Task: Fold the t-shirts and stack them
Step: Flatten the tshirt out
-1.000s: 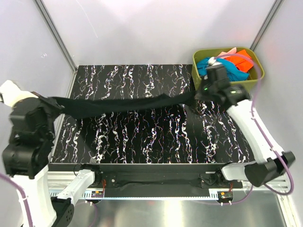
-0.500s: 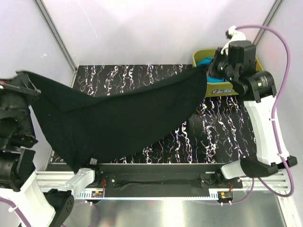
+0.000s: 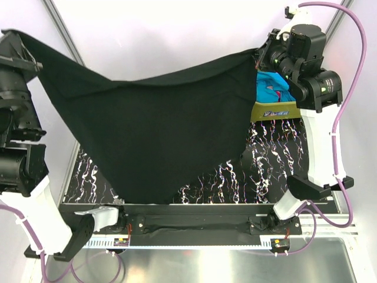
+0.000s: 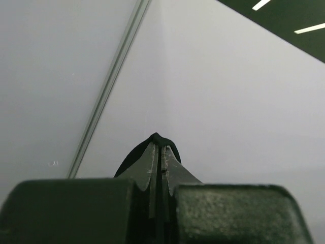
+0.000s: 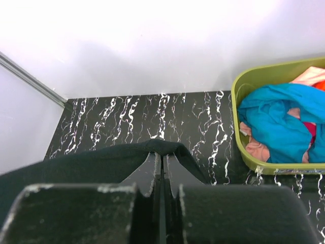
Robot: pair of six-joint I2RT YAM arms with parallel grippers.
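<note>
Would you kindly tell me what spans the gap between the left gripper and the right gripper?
The black t-shirt hangs stretched between the left gripper and right gripper, each pinching an edge; the top external view shows it.

Large black t-shirt (image 3: 153, 135) stretched aloft by two corners, teal-blue t-shirt (image 5: 277, 122) crumpled in green tub (image 5: 269, 76)

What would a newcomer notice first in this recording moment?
The big black t-shirt hangs spread like a curtain over the marbled table, its top corners pinched by the left gripper and right gripper. At the far right, the olive tub holds a teal tee.
</note>
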